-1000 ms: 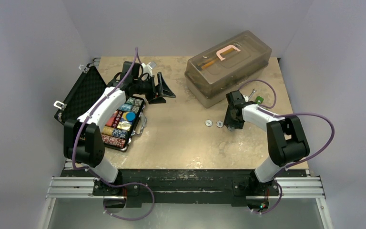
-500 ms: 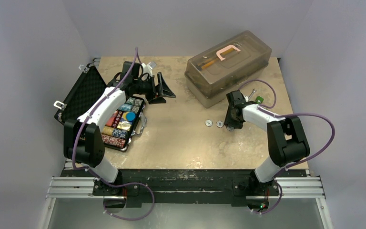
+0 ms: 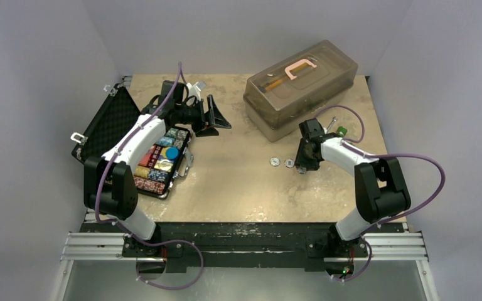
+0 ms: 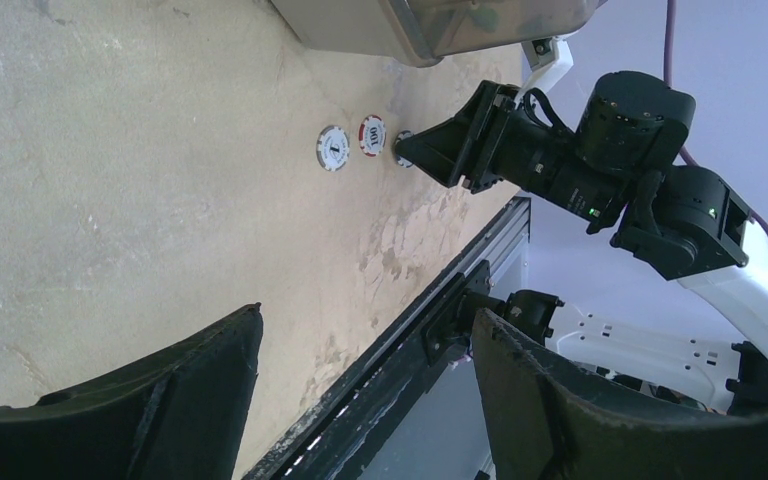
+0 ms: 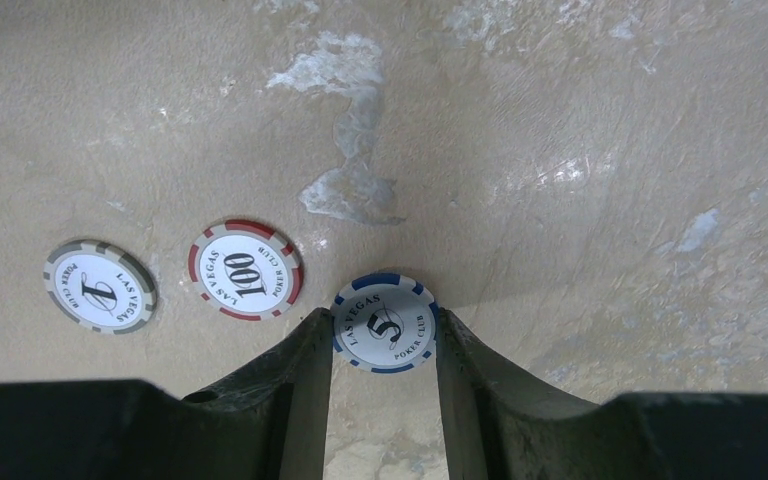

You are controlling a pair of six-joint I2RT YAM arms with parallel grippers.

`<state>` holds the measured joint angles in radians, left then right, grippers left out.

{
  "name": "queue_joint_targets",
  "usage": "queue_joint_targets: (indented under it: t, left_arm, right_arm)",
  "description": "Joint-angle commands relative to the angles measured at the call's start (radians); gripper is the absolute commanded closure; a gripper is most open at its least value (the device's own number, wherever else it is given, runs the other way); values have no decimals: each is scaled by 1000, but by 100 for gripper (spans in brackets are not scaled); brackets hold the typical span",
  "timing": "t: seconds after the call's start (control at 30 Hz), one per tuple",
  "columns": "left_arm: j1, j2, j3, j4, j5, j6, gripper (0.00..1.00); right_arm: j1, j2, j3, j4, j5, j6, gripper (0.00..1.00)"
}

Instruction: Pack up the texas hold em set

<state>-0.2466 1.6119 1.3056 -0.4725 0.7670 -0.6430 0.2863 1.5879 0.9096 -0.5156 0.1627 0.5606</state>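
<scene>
The black poker case point(image 3: 139, 186) lies open at the left, its foam-lined lid point(image 3: 110, 122) tilted back and rows of coloured chips inside. Three loose chips lie on the table right of centre. The grey "1" chip point(image 5: 100, 286) and the red "100" chip point(image 5: 245, 270) lie side by side. The blue "5" chip point(image 5: 385, 325) lies flat on the table, and my right gripper point(image 5: 385, 325) is shut on its edges, low over the table point(image 3: 302, 166). My left gripper point(image 3: 216, 122) hovers open and empty beyond the case's far end point(image 4: 365, 325).
A translucent grey tub point(image 3: 301, 88) with a pink handle point(image 3: 299, 68) on its lid stands at the back right. A green-handled tool point(image 3: 340, 131) lies just behind the right arm. The table's near edge has a black rail point(image 4: 430, 330).
The right arm's elbow has shifted slightly to the right while its gripper stays down at the chips. The left arm has not moved.
</scene>
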Motion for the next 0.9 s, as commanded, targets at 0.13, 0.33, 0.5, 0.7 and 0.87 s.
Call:
queue_joint_targets:
  t: [0.13,0.33,0.5,0.7,0.87]
  left_arm:
    - [-2,-17,30,32,22,-1,26]
    - [-20,-12,14,47,12,-11,27]
    - [-74,-25,-30,86,-35,-31,28]
    - [-186,-50,-106,186,-127,-55,27]
    - [-266,-123,-206,321,-238,-51,27]
  right_arm:
    - [2,-45,28,10,-69,43,75]
    - [2,-72,8,48,-125,97,75]
    - [2,-100,-21,96,-158,144,76]
    - [2,-113,-46,139,-224,188,76]
    - [2,-118,-68,192,-280,261,76]
